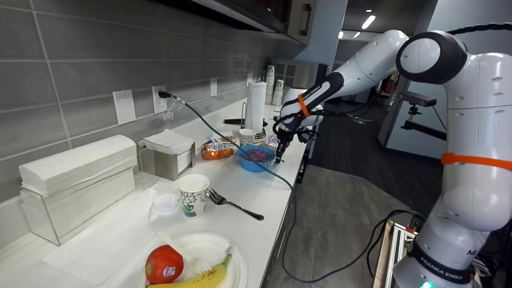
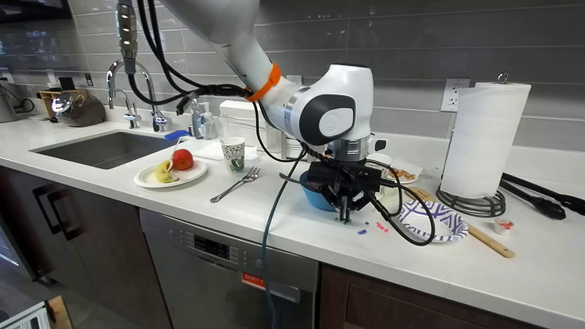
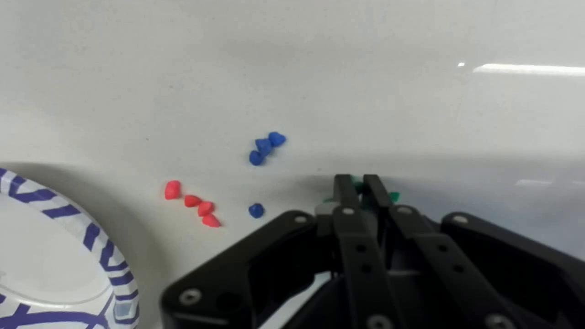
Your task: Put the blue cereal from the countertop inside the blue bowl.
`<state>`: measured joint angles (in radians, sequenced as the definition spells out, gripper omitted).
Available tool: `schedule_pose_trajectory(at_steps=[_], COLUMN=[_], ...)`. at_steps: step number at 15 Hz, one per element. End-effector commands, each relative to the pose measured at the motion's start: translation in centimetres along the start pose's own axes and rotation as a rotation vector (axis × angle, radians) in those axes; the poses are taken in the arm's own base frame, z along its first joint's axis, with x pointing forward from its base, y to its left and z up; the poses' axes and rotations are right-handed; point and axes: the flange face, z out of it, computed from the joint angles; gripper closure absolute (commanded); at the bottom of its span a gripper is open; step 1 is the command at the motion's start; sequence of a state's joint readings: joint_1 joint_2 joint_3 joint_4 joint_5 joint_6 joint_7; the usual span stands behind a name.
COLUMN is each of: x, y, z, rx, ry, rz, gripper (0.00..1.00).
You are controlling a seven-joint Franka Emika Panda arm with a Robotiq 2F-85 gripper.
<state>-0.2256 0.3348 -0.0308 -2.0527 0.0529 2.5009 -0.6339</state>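
In the wrist view, the gripper (image 3: 358,183) points down at some green cereal (image 3: 394,197), with its two fingers (image 3: 346,192) close together and just a thin gap left. A bit of green shows in that gap, but nobody can tell from here whether it is pinched or only lies behind. The blue cereal (image 3: 263,146) sits on the countertop (image 3: 205,82): three bits in a short line, plus one alone nearer the red cereal (image 3: 205,209). A striped paper bowl (image 3: 112,260) is off to the side (that one is not where the cereal should go).

In an exterior view, the blue bowl (image 2: 315,201) stands close behind the fingers, partly hidden by the gripper. The job seems to be at the grasping part, but the fingers are at the wrong color. Next, the gripper should go up a little, slide over to the blue bits, spread its fingers and squeeze softly, since such tiny things may roll away.

In an exterior view, pink and purple-looking bits (image 1: 258,154) lie in the blue bowl, and a long cable (image 1: 282,179) crosses in front of it. The arm (image 1: 360,70) may need to mind that cable when it brings the blue over.
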Motion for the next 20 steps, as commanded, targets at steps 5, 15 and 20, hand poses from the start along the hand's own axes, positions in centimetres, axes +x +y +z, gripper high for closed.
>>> schedule_pose_trajectory(at_steps=[5, 15, 20], x=[0.2, 2.9, 2.1], y=[0.7, -4.3, -3.9], z=[-5.2, -6.5, -7.7], rx=[-0.091, 0.028, -0.02], ry=[0.079, 0.259, 0.261], rz=[0.129, 0.041, 0.062], gripper=[0.98, 0.58, 0.2])
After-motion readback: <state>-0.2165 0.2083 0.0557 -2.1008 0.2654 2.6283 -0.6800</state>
